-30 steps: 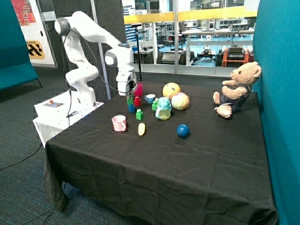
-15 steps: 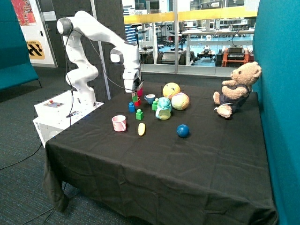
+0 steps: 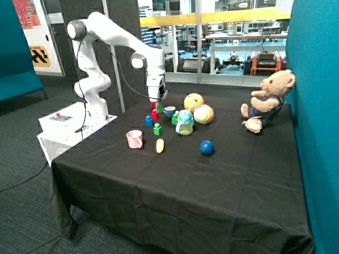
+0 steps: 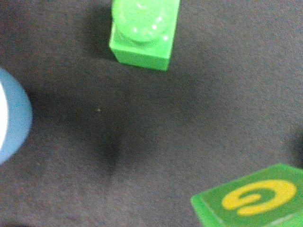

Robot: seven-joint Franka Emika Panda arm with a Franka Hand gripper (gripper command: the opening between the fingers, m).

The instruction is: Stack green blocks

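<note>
- Gripper (image 3: 158,101) hovering upper left of centre in the outside view, over the toy cluster; clamped.
- First green block (image 3: 159,108) right at the gripper tip, just above the red brick (image 3: 154,115); probably carried, not certain.
- Second green block (image 3: 157,129) alone on the black cloth (image 3: 175,190), below the blue brick (image 3: 149,121) and near the pink cup (image 3: 134,139).
- Third green block (image 3: 175,118) on the cloth just left of the pale green cup (image 3: 185,123); likely the studded block (image 4: 144,30) in the wrist view, next to a blue rim (image 4: 12,118).
- Green face with yellow mark (image 4: 255,201) also in the wrist view; identity unclear.
- No green on green anywhere: nothing stacked yet.
- Judged: first stacking step underway, whole stack left to build.
</note>
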